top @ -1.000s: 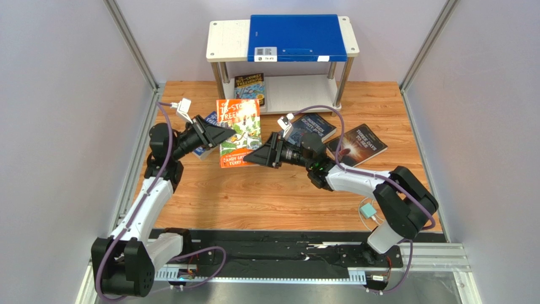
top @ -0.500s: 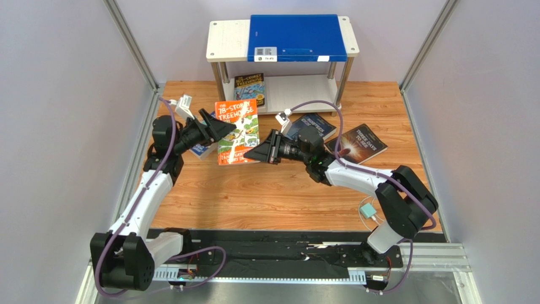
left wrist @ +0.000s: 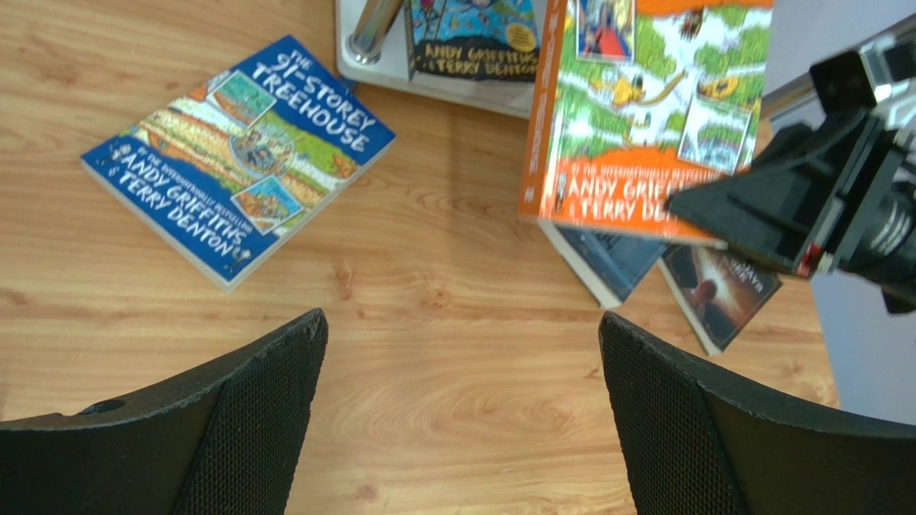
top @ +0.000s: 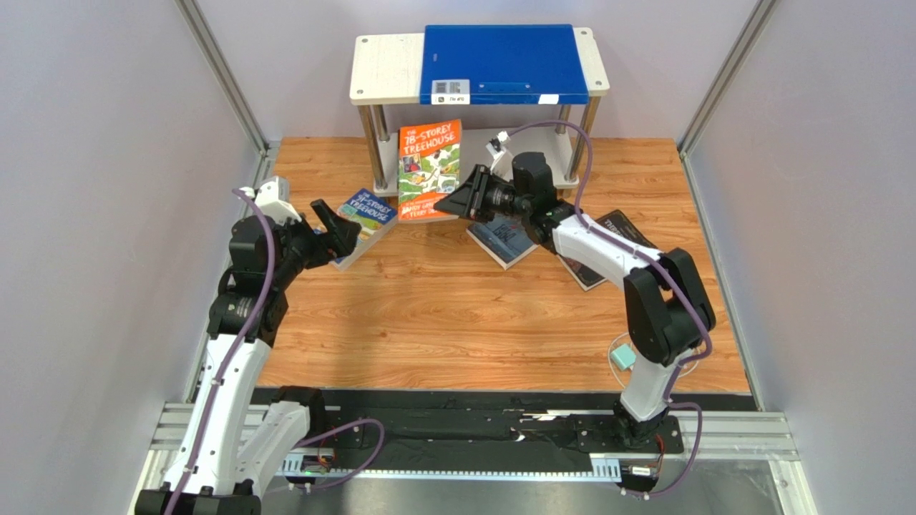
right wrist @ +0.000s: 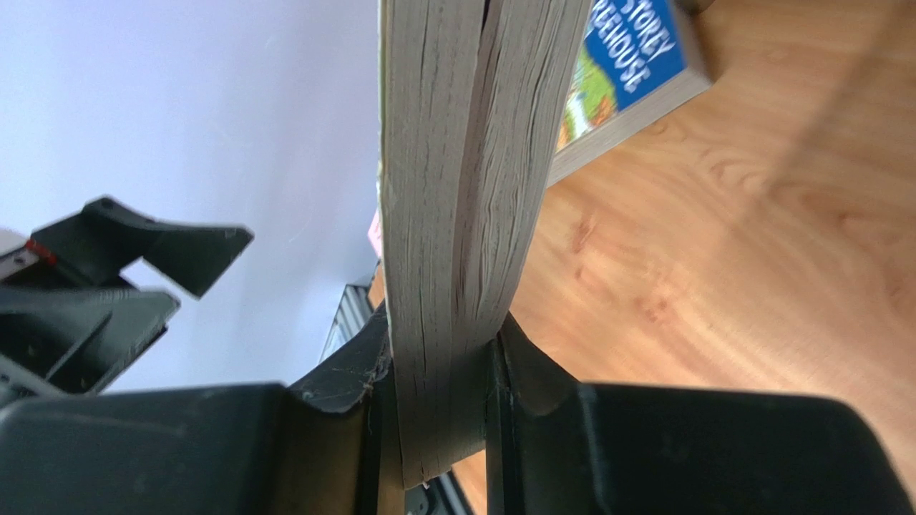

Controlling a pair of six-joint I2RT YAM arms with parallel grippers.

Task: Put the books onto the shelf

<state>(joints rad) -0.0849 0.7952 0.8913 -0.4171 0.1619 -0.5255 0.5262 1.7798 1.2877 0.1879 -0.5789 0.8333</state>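
Observation:
My right gripper point(top: 460, 201) is shut on the orange-red Treehouse book point(top: 429, 170), which it holds upright just in front of the shelf point(top: 376, 81), by the lower board. The book's page edge point(right wrist: 462, 215) is pinched between the fingers of the right gripper point(right wrist: 441, 365). My left gripper point(top: 339, 227) stands open and empty over bare wood point(left wrist: 462, 354), near the blue Treehouse book point(left wrist: 242, 156) lying flat. A dark Treehouse book point(left wrist: 473, 38) lies on the lower board. The navy book point(top: 505, 238) and the black-brown book point(top: 602, 252) lie under the right arm.
A large blue folder point(top: 505, 62) covers most of the shelf's top board. A silver post point(left wrist: 371, 32) stands at the lower board's corner. A small teal object point(top: 624, 356) lies near the right arm's base. Grey walls close in both sides.
The left gripper opened, let go of the orange-red book and drew back to the left. The right gripper shut on that book and carried it away to the front of the shelf.

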